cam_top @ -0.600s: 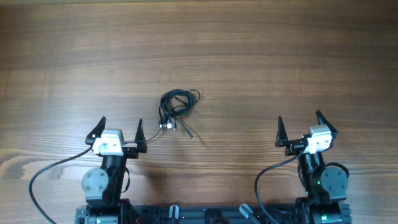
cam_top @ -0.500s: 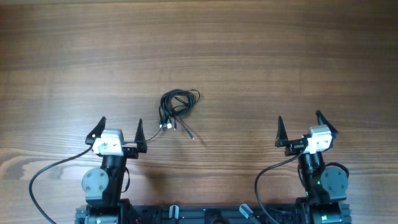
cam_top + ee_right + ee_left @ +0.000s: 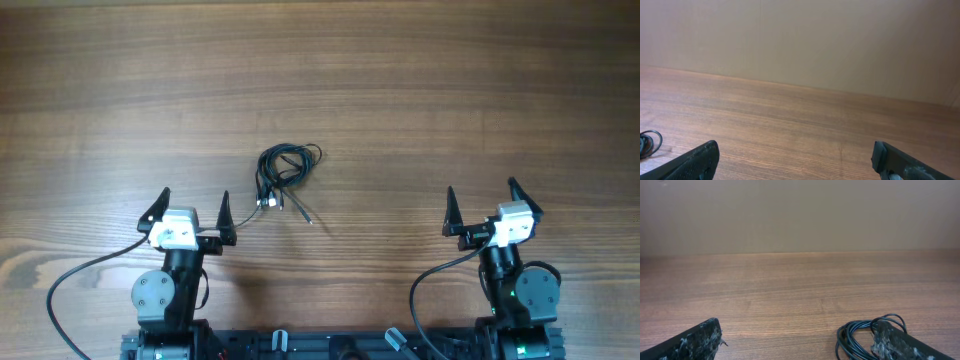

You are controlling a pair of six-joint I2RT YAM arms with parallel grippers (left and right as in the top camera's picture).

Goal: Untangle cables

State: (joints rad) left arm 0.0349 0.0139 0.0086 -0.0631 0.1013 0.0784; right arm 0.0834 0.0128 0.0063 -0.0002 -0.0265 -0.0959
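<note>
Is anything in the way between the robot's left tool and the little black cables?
No, nothing that I can see. The left tool is open and empty. Only bare wooden table lies between it and the cables, which sit just ahead, toward its right finger.

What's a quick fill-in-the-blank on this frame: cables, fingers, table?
1. Of the left fingers and right fingers, the cables lie nearer the ____ ones.
2. Both pairs of fingers stand ____.
3. The table has a ____-grain surface.
4. In the right wrist view, the cables show at the ____ edge.
Missing words: left; open; wood; left.
</note>
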